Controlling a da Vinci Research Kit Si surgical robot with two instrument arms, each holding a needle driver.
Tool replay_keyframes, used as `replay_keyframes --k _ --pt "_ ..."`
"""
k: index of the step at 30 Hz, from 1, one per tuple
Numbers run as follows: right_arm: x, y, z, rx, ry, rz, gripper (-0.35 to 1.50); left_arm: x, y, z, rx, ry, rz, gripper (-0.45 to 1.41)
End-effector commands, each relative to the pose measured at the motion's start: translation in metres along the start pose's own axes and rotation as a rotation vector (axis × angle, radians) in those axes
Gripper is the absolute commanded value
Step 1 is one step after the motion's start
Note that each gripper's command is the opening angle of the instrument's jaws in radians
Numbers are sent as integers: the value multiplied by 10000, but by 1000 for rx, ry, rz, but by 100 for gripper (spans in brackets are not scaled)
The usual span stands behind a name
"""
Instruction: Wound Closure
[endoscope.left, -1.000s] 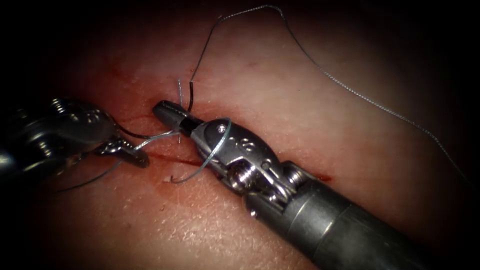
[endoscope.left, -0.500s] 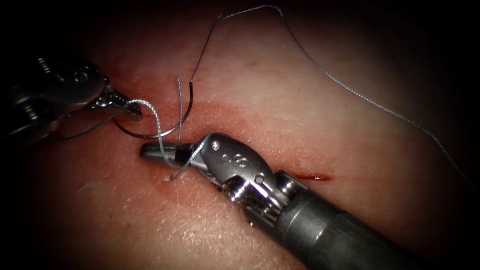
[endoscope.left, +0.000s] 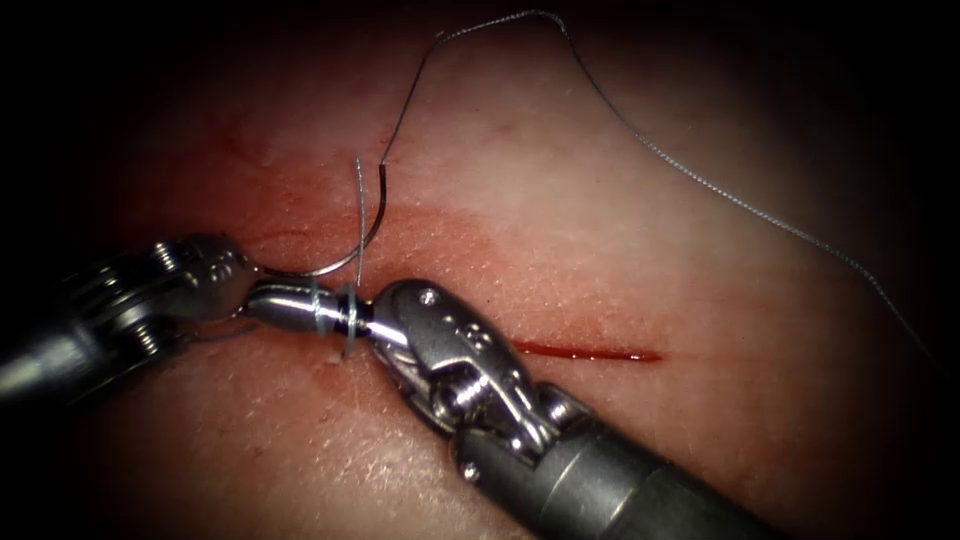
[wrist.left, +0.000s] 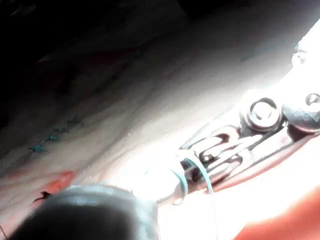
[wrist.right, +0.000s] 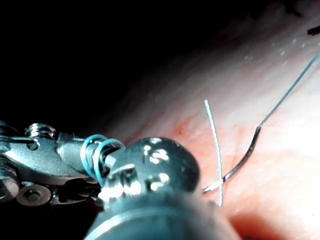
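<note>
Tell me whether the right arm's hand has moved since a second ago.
Yes. The right hand has shifted down and leftward against the short upright thread end, from beside its base to below it, now with thread loops around it.

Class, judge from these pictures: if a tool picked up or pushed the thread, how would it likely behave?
The thread probably handles floppy: it trails over the tissue in a loose, wandering line. It seems to bend easily, since it sits in tight turns around the right tool. It is likely very light for its length; the short cut end stands up unsupported.
</note>
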Motion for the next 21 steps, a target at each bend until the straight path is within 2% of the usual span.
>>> replay_keyframes --k 1,4,5,7,11,14,15,21 --pt "9 3 9 -64 43 -14 -35 -10 2 -7 4 -4 -1 -45" --pt "10 6 8 -163 70 -37 -35 -10 2 -7 6 -3 -9 -45" --pt "13 5 8 -240 57 -80 -35 -10 1 -7 7 -3 -13 -45" --pt "15 2 10 -320 28 -128 -35 -10 1 -7 8 -3 -18 -45" --pt "15 0 10 -360 29 -173 -35 -9 0 -7 8 -2 -17 -45" --pt "14 -1 12 -401 -11 -260 -35 -9 -1 -7 9 -2 -17 -45" --pt "12 -3 15 -457 -43 -291 -35 -9 -2 -8 10 -2 -17 -45" --pt "6 -6 28 -602 -115 -409 -35 -14 -3 -15 18 1 -19 -45"
